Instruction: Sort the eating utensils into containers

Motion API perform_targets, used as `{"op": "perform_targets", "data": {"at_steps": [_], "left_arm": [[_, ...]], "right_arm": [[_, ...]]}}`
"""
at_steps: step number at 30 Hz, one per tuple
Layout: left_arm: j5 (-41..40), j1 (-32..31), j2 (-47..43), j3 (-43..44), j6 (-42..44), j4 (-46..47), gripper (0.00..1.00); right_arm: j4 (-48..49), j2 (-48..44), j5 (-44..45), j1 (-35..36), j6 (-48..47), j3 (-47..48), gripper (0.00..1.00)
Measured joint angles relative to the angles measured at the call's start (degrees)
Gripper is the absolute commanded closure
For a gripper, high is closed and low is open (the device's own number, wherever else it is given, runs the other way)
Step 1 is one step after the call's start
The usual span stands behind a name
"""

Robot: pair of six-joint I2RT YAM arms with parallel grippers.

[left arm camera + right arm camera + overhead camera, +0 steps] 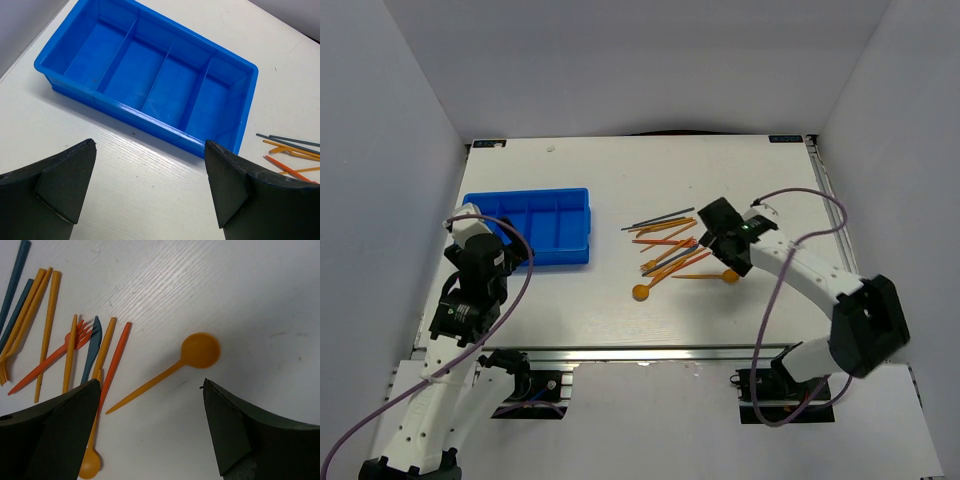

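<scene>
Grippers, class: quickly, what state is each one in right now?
Left gripper: open, holding nothing, near the blue tray.
Right gripper: open, holding nothing, over an orange spoon.

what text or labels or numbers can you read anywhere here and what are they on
No text can be read in any view.
Two small dark strips on the far edge of the table: possibly labels, too small to read.
blue tray: no label or marking visible.
utensils: plain plastic, no print.
</scene>
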Motion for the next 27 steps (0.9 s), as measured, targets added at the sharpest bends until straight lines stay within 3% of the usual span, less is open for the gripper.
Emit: {"op": "perform_targets", "data": {"at_steps": [2,7,10,27], "left_arm": [[-0.02,0.00,0.26,0.00,0.02,-0.02,0.02],[-0.09,0.00,0.26,0.00,0.02,0.00,0.02],[-0.09,0.00,0.11,0.00,0.02,0.02,0.02],[0.81,0.00,0.22,-0.04,0.07,0.39,0.02]], "right_arm": [[-3.56,5.73,1.53,1.95,4.70,4.66,0.26],[-15.87,23.23,2.45,5.31,16.68,18.91,0.33],[-19.96,28.76,2.40,7.02,21.62,21.44,0.33],[-6.86,22.10,3.15,6.51,25.29,3.69,0.37]]}}
